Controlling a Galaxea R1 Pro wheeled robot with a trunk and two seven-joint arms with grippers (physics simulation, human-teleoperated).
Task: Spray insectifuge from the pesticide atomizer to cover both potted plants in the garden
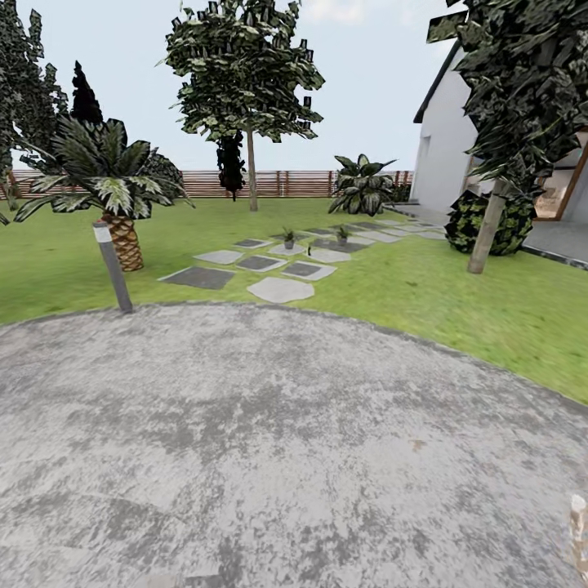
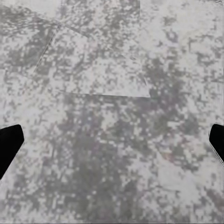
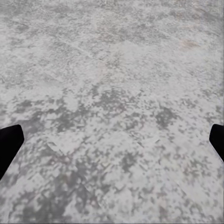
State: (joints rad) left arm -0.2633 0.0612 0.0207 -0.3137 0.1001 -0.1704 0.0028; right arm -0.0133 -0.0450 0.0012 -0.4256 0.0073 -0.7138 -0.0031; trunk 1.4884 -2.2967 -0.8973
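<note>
1. Standing on a mottled grey paved circle [image 1: 269, 441], the robot looks out over the lawn [image 1: 408, 286] of the garden.
2. Stepping stones [image 1: 280, 289] run from near the paving's edge away toward the white house [image 1: 445, 147] at right.
3. Two potted plants sit among those stones, well ahead: one [image 1: 288, 238] nearer the middle, the other [image 1: 342, 235] a little to its right. Each is a small green rosette in a grey pot.
4. Between them, slightly nearer, a tiny dark upright shape [image 1: 309, 250] stands on the stones; it may be the atomizer, but it is too small to tell.
5. A palm [image 1: 110, 184] stands at left, with a grey post [image 1: 113, 266] at the paving's edge just in front of it.
6. A tree [image 1: 245, 73] rises mid-lawn, and a brown slatted fence [image 1: 278, 183] runs behind it.
7. A broad-leaved plant [image 1: 362, 184] is near the fence; a round bush [image 1: 488, 222] sits by the house, behind a leaning trunk [image 1: 487, 229].
8. Left gripper [image 2: 112, 142]: its dark fingertips [image 2: 8, 142] show at opposite edges of the left wrist view, spread wide, nothing between them, grey paving beneath.
9. Right gripper [image 3: 112, 142]: fingertips [image 3: 8, 142] likewise wide apart and holding nothing, over the same paving.
</note>
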